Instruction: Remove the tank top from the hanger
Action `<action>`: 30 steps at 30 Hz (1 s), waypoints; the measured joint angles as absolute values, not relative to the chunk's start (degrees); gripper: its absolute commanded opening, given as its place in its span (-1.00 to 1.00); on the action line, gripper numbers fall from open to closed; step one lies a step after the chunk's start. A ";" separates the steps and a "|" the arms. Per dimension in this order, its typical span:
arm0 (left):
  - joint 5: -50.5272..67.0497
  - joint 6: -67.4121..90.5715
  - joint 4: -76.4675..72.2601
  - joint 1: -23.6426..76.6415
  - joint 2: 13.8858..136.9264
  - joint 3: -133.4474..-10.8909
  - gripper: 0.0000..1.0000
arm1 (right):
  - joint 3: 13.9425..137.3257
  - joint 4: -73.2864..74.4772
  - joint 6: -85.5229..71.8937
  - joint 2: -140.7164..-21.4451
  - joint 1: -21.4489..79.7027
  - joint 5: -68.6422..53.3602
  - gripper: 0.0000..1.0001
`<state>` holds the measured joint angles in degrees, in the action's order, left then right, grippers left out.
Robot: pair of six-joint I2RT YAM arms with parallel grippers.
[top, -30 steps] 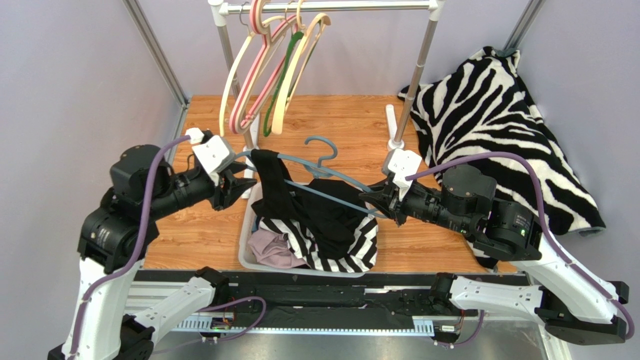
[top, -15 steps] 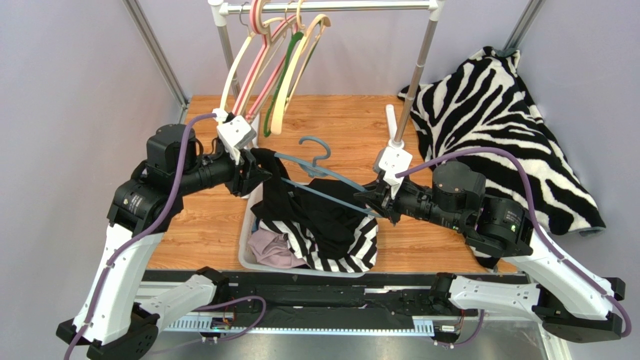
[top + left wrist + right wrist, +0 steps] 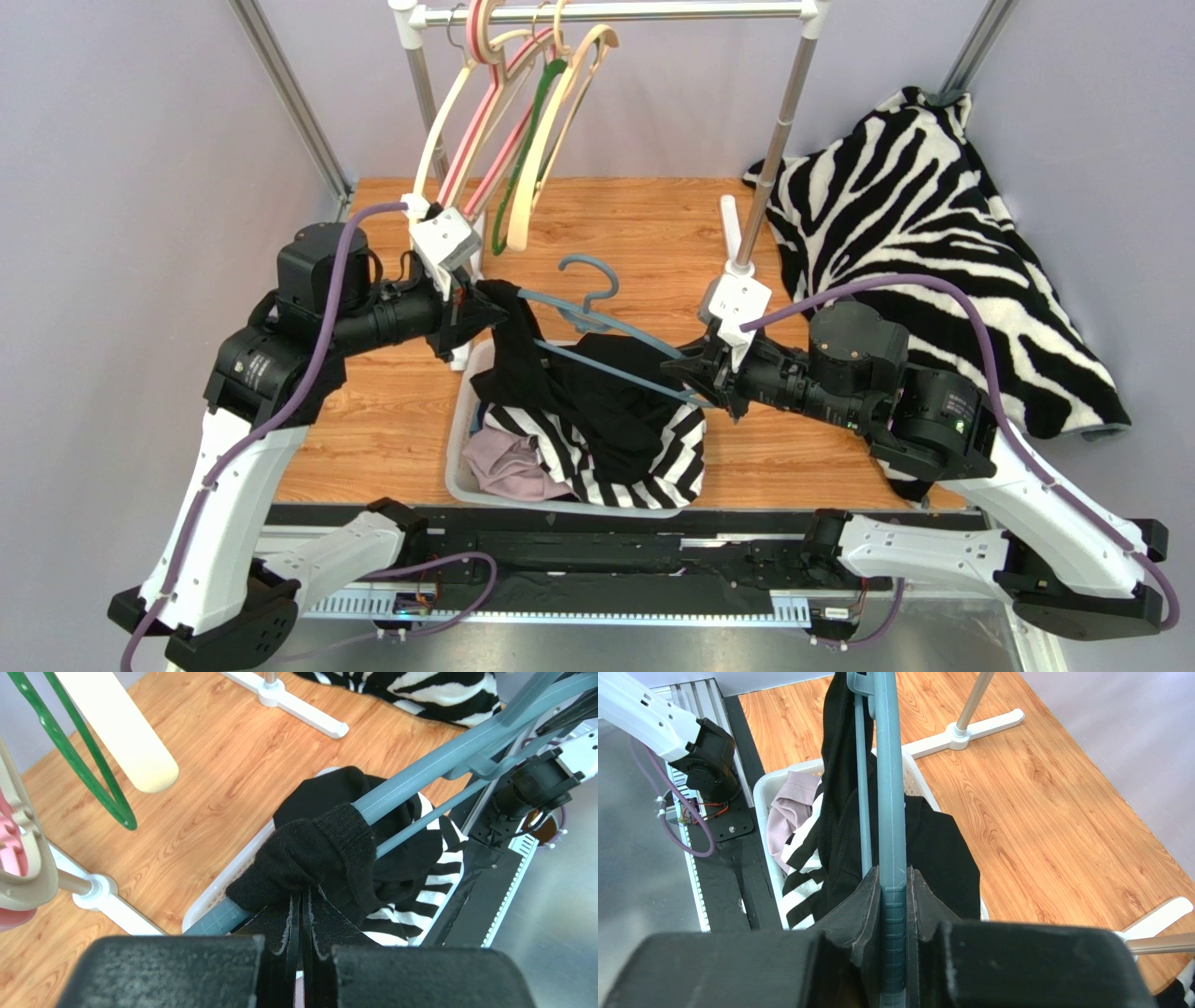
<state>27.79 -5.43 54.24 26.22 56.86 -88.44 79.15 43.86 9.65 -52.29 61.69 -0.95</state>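
From above, the blue hanger [image 3: 606, 331] is held level over the desk [image 3: 379, 406], between the left arm [image 3: 323, 301] and the right arm [image 3: 856, 371]; the black tank top [image 3: 516, 350] hangs from its left end, its body sagging into the white basket [image 3: 457, 448], which also holds a striped cloth [image 3: 659, 469] and a pink cloth [image 3: 505, 469]. From the left wrist, the left jaws are pressed nearly together, pinching the strap where it wraps the hanger's tip; that strap is not yet off. From the right wrist, the right jaws clamp the hanger's other end; no strap shows there, so I judge one shoulder freed and one left.
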 measured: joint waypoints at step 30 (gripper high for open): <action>30.59 -3.66 55.37 21.23 57.39 -99.92 -1.00 | 78.83 50.98 8.12 -42.39 61.69 2.81 -1.00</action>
